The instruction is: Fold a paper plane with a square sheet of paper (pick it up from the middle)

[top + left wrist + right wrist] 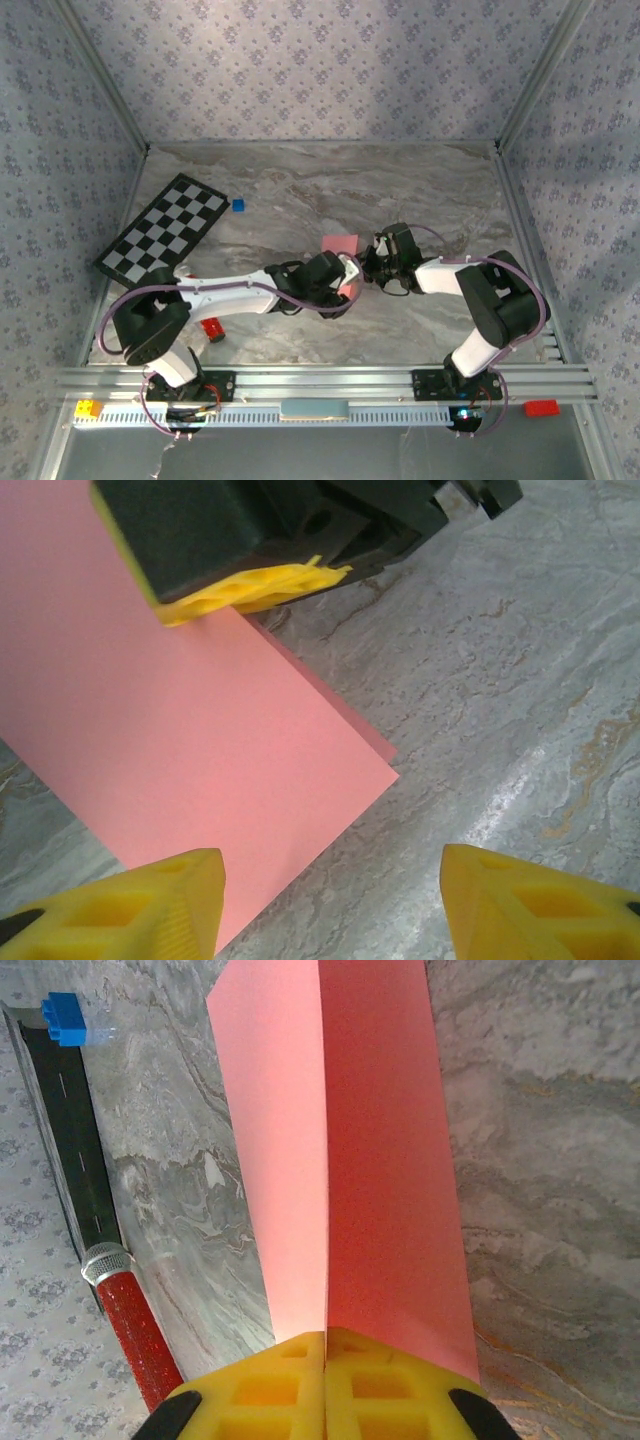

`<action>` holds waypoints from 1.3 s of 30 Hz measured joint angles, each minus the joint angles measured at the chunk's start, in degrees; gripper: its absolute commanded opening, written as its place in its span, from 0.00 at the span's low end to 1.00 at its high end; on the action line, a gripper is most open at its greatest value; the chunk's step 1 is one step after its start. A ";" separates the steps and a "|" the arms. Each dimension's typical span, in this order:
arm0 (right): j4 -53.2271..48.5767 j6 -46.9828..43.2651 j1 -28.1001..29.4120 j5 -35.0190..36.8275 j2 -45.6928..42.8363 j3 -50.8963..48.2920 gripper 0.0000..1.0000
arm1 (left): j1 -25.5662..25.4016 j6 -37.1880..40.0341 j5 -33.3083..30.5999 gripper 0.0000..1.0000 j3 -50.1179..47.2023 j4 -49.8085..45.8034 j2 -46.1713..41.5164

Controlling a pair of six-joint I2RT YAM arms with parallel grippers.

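Observe the salmon-pink square sheet of paper (pixel 340 1140), creased lengthwise, at the centre of the table (pixel 300 190). The right gripper (pixel 325 1360) clamps its edge, jaws closed; the sheet runs toward 12 o'clock. The left gripper (pixel 335 900) stands parted, empty.

In the top view the checkerboard (pixel 165 228) lies at the upper left of the table (pixel 420 190), with the cube (pixel 238 205) just right of its far corner. The square sheet of paper (pixel 340 245) sits mid-frame, with the left gripper (pixel 348 282) just below it and the right gripper (pixel 368 262) at its right. The microphone (pixel 212 329) lies at lower left, below the checkerboard.
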 measured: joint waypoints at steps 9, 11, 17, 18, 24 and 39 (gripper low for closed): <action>-0.92 -0.02 -0.20 -0.02 0.00 0.20 0.08 | -3.76 2.03 -2.75 0.64 3.34 -0.04 4.07; -1.01 -0.02 -0.20 -0.04 0.00 0.20 0.08 | -3.85 2.32 -3.85 0.63 4.07 -0.09 4.96; -1.07 -0.02 -0.44 -0.35 0.00 0.20 0.09 | -3.85 3.52 -6.10 0.53 5.57 -0.17 6.86; -1.07 -0.02 -0.48 -0.44 0.00 0.20 0.09 | -3.85 3.87 -6.32 0.49 5.57 -0.26 6.86; -1.14 -0.02 -0.59 -0.50 0.00 0.20 0.09 | -3.85 4.59 -6.56 0.28 5.62 -0.68 6.86; -2.43 -0.11 -0.76 -0.83 -0.74 0.61 0.13 | -3.85 4.72 -6.58 0.00 5.99 -2.29 6.82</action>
